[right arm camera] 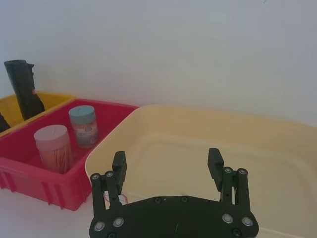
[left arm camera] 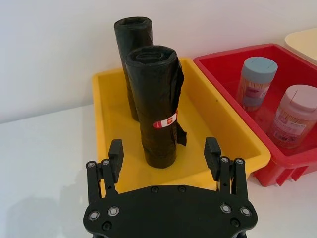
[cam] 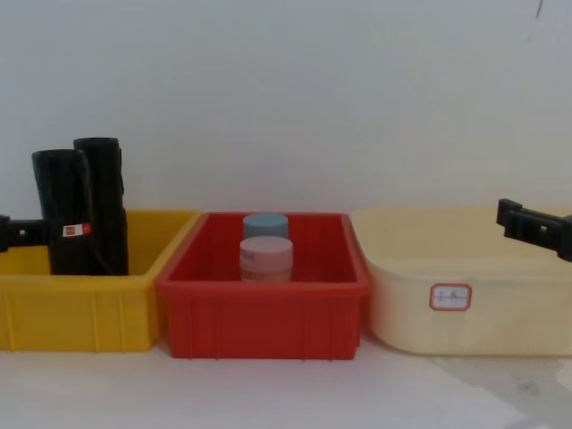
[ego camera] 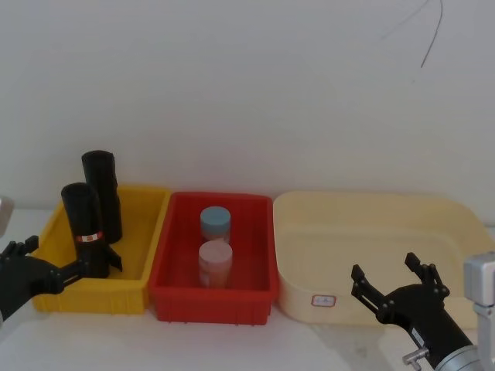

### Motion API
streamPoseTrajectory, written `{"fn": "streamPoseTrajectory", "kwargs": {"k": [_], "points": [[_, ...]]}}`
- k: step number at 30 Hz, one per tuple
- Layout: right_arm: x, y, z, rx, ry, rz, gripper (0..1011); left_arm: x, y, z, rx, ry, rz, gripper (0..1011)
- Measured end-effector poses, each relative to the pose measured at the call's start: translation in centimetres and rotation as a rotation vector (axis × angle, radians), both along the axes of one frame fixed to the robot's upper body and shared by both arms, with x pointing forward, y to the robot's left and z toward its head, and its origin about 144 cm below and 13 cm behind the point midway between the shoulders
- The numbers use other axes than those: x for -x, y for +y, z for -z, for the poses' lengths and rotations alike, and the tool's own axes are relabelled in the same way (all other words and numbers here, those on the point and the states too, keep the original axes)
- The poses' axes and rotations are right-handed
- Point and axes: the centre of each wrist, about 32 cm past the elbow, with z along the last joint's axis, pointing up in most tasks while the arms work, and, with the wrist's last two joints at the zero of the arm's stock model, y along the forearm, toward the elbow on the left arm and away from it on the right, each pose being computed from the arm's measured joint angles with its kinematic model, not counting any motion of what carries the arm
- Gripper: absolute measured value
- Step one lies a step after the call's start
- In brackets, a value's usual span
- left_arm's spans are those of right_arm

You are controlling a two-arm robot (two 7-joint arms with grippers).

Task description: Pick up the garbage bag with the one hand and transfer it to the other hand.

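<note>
The garbage bag (left arm camera: 157,106) stands upright in the yellow bin (left arm camera: 99,119), straight ahead of the left end effector (left arm camera: 164,148), whose fingers are spread wide and hold nothing. The bin's near wall lies between them, and the plain black roll (left arm camera: 130,44) stands just behind the bag. The right end effector (ego camera: 384,267), also spread, hangs well apart by the cream tub (ego camera: 325,232)

Plain black roll (left arm camera: 131,37) half hidden behind the garbage bag (left arm camera: 156,99)

glossy black cylindrical garbage bag roll (left arm camera: 156,99) with a red-and-white label band stands upright in the yellow plastic bin (left arm camera: 104,129), slim black two-finger left gripper (left arm camera: 164,146) spread wide near it, not touching
</note>
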Motion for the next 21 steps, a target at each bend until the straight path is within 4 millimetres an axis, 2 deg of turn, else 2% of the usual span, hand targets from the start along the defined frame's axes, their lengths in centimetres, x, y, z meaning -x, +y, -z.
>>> {"fn": "streamPoseTrajectory", "kwargs": {"k": [21], "points": [[0.0,0.0,0.0,0.0,0.0,0.0,1002,-2.6,0.5,1.1,-0.007,-0.004,0.036,1001]]}}
